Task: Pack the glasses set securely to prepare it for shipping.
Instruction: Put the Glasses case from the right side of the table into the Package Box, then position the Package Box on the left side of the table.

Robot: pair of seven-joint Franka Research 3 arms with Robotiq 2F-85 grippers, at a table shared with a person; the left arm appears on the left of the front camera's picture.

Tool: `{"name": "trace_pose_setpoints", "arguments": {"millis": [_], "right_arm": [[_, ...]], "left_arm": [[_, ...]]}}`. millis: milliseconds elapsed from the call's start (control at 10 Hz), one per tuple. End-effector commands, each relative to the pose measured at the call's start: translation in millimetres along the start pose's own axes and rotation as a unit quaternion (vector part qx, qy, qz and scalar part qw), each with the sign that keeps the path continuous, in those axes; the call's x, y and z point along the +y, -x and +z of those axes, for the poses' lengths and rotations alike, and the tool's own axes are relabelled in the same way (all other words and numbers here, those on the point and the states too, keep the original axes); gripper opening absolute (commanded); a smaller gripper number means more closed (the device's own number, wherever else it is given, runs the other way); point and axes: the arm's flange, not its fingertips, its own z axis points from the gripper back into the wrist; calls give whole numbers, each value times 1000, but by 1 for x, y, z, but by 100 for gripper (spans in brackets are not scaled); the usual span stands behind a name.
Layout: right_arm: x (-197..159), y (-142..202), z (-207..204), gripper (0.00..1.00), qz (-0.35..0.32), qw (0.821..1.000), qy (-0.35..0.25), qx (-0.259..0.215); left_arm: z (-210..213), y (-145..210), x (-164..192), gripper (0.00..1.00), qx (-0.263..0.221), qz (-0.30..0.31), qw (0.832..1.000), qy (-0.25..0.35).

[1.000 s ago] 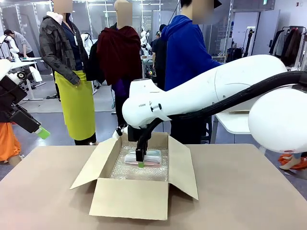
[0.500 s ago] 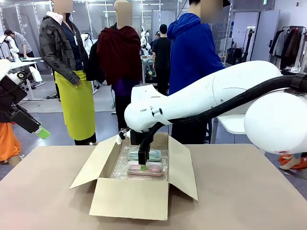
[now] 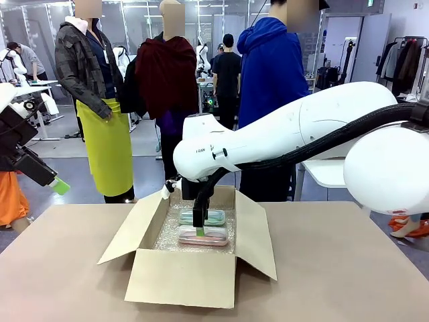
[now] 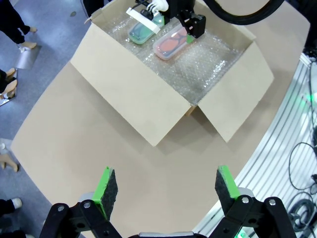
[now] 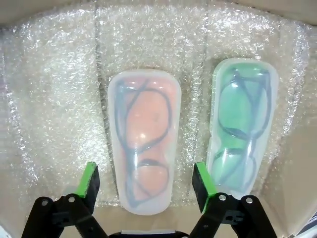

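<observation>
The cardboard box (image 3: 181,278) stands mid-bench with its flaps splayed outward and its floor lined in bubble wrap (image 5: 54,89). Both cases of the glasses set lie flat on that lining, side by side and parallel, with a narrow strip of wrap between them. The mint-green glasses case (image 5: 242,124) sits close to one wall, and the pink glasses case (image 5: 143,144) lies on its robot-facing side. Beyond the pink case, away from the green one, a broad stretch of wrap lies bare up to the next wall. The right end effector (image 5: 144,173) reaches down into the box, spread wide and astride one end of the pink case, with a gap between each green pad and the case's edges, gripping nothing. The left end effector (image 4: 166,188) hangs wide apart and unladen over bare bench (image 4: 163,163), well off the box's flap edge.
</observation>
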Motion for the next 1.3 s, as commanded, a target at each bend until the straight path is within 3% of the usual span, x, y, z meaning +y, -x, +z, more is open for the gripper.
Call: {"name": "trace_pose_setpoints", "arguments": {"millis": [0, 1100, 1200], "right_arm": [[-1, 0, -3, 94, -6, 1000, 1, -3], [-4, 1, -3, 95, -3, 1000, -1, -1], [7, 14, 26, 94, -4, 1000, -11, -12]], "left_arm": [[3, 1, 1, 100, -5, -5, 1000, 5], [3, 1, 1, 100, -5, -5, 1000, 5], [3, 1, 1, 100, -5, -5, 1000, 5]]}}
